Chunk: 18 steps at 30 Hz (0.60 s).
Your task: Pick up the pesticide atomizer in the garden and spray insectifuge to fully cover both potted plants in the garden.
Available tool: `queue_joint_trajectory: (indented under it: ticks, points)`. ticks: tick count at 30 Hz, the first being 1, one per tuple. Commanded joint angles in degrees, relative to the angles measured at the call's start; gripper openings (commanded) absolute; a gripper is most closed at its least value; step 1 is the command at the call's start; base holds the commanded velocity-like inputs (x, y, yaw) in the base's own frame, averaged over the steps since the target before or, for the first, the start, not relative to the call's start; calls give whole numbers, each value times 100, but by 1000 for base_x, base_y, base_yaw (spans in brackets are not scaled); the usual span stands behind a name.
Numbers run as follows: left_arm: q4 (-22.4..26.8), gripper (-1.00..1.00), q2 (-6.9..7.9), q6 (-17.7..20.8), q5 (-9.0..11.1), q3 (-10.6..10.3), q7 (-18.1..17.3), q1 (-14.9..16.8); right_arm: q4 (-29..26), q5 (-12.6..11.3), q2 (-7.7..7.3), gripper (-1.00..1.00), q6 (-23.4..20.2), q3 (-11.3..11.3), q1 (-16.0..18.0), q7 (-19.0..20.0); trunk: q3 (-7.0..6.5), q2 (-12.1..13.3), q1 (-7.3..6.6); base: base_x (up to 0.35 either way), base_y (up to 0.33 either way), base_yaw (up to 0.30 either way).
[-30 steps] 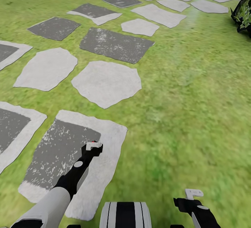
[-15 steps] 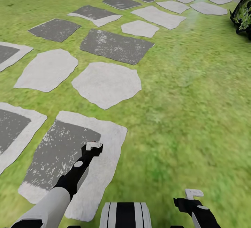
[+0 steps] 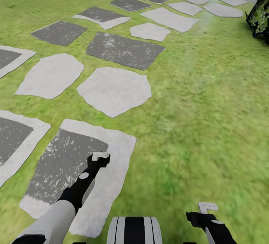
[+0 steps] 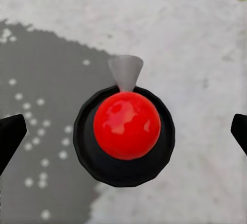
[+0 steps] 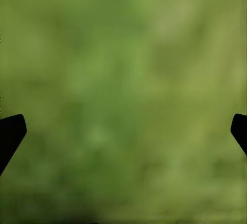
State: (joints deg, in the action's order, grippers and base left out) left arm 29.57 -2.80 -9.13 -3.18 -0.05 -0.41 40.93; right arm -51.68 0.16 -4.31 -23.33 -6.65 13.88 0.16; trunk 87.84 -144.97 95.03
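Left gripper (image 4: 123, 131): pesticide atomizer (image 4: 123, 134) sits between the fingertips, dark head and red dot toward the wrist cam, but tips look set wide; can't tell if clamped. In the head view it hangs over a grey-and-white stepping stone (image 3: 71, 169). Right gripper (image 5: 123, 131): spread wide, holding nothing, above blurred lawn (image 5: 123, 80). More stones run ahead; dark leafy plant (image 3: 259, 14) at far right edge.
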Motion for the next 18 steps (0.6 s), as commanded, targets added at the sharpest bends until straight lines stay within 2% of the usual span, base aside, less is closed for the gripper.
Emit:
queue_joint_trajectory:
  ticks: [1,18]
  points:
    - [-4,100,-1,-18,-33,5,-4,2,-9,2,0,100,-31,-3,0,2,-5,-1,-1,0,0,0]
    - [-4,100,-1,-18,-33,1,-7,2,-9,2,0,100,-30,-4,0,2,-37,-1,-1,-9,0,0]
